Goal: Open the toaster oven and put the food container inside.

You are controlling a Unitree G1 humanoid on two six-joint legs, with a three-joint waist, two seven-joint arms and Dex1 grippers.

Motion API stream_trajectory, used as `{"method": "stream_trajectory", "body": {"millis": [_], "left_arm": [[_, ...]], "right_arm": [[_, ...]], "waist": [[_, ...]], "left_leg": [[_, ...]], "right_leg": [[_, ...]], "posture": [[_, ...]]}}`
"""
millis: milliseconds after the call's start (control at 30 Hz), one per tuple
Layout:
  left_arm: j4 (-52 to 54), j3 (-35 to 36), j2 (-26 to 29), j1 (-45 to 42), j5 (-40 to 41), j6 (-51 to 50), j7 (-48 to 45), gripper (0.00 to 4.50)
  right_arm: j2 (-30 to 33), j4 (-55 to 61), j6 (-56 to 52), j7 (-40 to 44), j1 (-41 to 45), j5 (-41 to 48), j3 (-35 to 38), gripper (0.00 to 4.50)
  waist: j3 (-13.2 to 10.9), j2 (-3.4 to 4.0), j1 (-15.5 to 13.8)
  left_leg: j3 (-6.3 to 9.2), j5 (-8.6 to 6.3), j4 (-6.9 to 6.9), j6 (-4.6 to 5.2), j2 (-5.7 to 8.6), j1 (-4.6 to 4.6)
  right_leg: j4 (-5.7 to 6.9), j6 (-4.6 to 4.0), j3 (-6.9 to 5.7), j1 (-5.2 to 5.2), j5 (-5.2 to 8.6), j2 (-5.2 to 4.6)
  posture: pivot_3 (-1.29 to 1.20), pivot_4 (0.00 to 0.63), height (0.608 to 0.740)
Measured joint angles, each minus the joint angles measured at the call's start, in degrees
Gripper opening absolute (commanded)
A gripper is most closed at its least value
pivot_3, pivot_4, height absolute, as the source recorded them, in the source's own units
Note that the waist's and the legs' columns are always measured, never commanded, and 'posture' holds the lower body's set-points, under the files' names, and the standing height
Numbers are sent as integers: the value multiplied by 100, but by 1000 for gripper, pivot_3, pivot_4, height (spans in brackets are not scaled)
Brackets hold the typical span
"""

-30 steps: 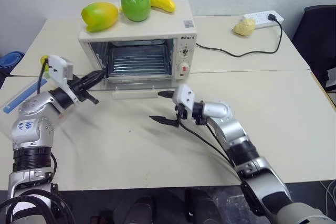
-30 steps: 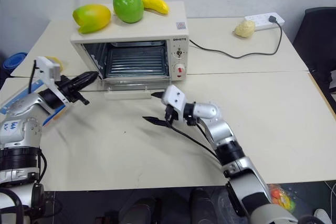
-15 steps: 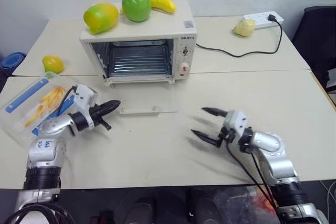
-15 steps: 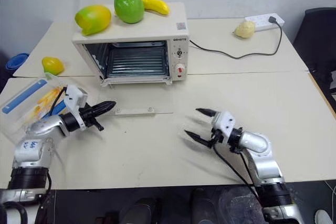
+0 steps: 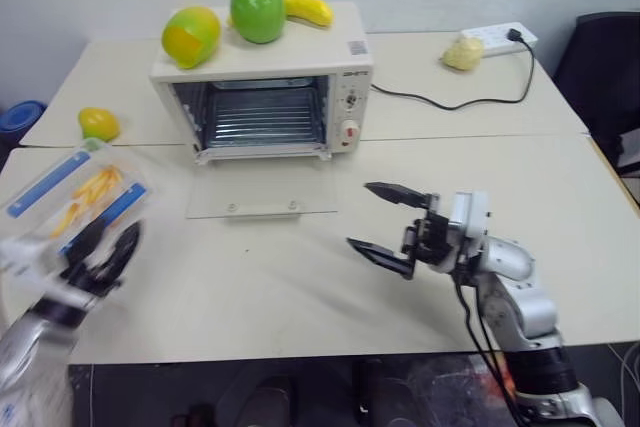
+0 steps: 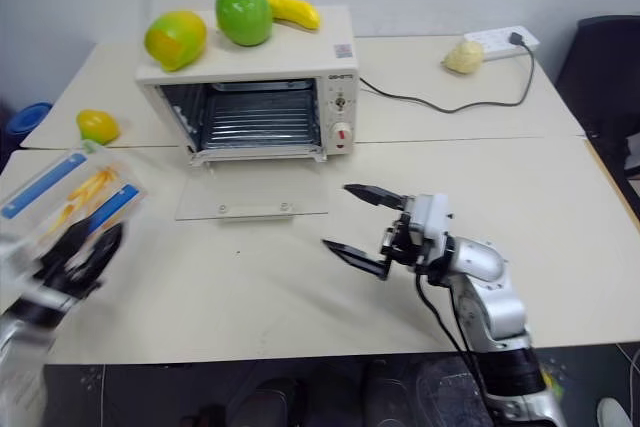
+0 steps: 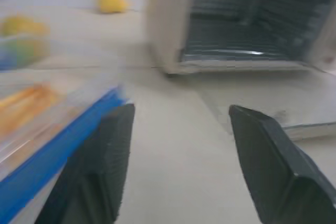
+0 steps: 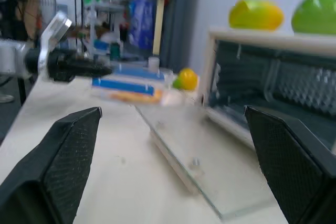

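Observation:
The cream-white toaster oven (image 5: 262, 87) stands at the table's back with its glass door (image 5: 262, 192) dropped flat onto the table and the wire rack showing. The clear food container (image 5: 70, 197), with blue strips and yellow sticks, lies at the left edge. My left gripper (image 5: 110, 242) hovers blurred at the near left, just in front of the container, open and empty; the left wrist view shows its fingers (image 7: 100, 166) apart, next to a blue strip. My right gripper (image 5: 360, 215) is open wide, right of the door, holding nothing.
A mango (image 5: 192, 33), a green apple (image 5: 258, 9) and a banana (image 5: 308, 5) rest on the oven's top. A small yellow fruit (image 5: 98, 123) lies behind the container. A power strip (image 5: 500, 37), its cable and a yellow lump (image 5: 463, 51) sit back right. A black chair (image 5: 610, 57) stands to the right.
My left gripper has pulled back from the oven's left corner to the near left beside the container and has opened. The right gripper has drawn back to the right, still open.

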State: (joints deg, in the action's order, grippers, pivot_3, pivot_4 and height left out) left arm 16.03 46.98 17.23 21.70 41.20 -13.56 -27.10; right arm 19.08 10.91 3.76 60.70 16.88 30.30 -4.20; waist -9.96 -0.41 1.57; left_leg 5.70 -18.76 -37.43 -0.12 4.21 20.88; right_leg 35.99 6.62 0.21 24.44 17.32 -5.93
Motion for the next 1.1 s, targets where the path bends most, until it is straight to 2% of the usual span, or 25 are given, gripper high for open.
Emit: {"method": "stream_trajectory", "body": {"millis": [33,67,167,267,333,467,533,633,700,833,967,1100], "left_arm": [[2,253,-139,184,138,-6,172,4361],[-2,500,-223,306,249,-2,349,4471],[-2,930,-302,401,650,-27,750,4471],[-95,1206,-144,397,1125,-366,1294,4471],[-205,1271,262,290,1414,-766,1657,4471],[-567,1234,1581,-411,1958,-1862,2500,4471],[-846,1117,2277,-759,1993,-2530,3024,4471],[-1584,830,2944,-1480,1966,-3411,3663,4471],[-2130,689,3219,-1997,1937,-3965,4001,4471],[-2851,464,3407,-2709,1863,-4478,4051,4471],[-3342,177,3498,-3237,1671,-4911,3965,3639],[-3731,-3,3501,-3656,1291,-4967,3952,2432]], "right_arm": [[-5,-30,-5,20,83,5,-5,4500],[-8,-61,-1,47,155,9,1,4500],[-65,-244,73,145,242,8,-21,4500],[-70,-437,182,302,225,-7,-57,4500],[-71,-563,277,383,226,-21,-59,4500],[-72,-716,393,457,245,-140,-73,4500],[-73,-755,456,477,264,-189,-83,4500],[-58,-870,512,491,266,-263,-95,4500],[14,-913,598,548,262,-394,-119,4500],[76,-1071,633,483,341,-477,-59,4500],[102,-1063,635,392,395,-513,16,4500],[122,-923,629,300,198,-567,17,4500]], "waist": [[-1,-9,-43],[1,-15,-136],[2,-16,-301],[1,-14,-317],[4,-20,-309],[4,-20,-280],[3,-17,-241],[2,-16,-167],[3,-17,-125],[3,-18,-70],[4,-19,-32],[4,-20,-8]], "left_leg": [[6,-1,-8,-2,-2,3],[14,-4,-22,-4,-3,5],[26,-17,-44,6,-5,-10],[28,-51,-43,29,-7,-67],[29,-54,-43,23,-14,-66],[22,-48,-42,1,-19,-66],[12,-49,-39,0,-19,-69],[9,-48,-29,-1,-20,-69],[11,-48,-21,-2,-16,-70],[9,-47,-13,-4,-11,-62],[5,-44,-11,-10,-10,-54],[3,-41,-9,-15,-10,-53]], "right_leg": [[-5,0,-3,0,0,5],[-5,-1,-6,-7,-1,11],[-17,-1,-11,-46,-10,17],[-37,1,-9,-109,-11,22],[-32,-2,-9,-103,-9,32],[-11,-12,-3,-85,-4,39],[-8,-13,5,-80,-3,41],[-3,-16,7,-71,-1,46],[0,-16,11,-57,-1,53],[8,-16,12,-27,-1,53],[13,-16,14,-11,-1,50],[18,-17,15,-5,-1,49]], "posture": [[0,150,740],[0,150,740],[0,150,740],[0,150,740],[0,150,740],[0,150,740],[0,150,740],[0,150,740],[0,150,740],[0,150,740],[0,150,740],[0,150,740]]}}
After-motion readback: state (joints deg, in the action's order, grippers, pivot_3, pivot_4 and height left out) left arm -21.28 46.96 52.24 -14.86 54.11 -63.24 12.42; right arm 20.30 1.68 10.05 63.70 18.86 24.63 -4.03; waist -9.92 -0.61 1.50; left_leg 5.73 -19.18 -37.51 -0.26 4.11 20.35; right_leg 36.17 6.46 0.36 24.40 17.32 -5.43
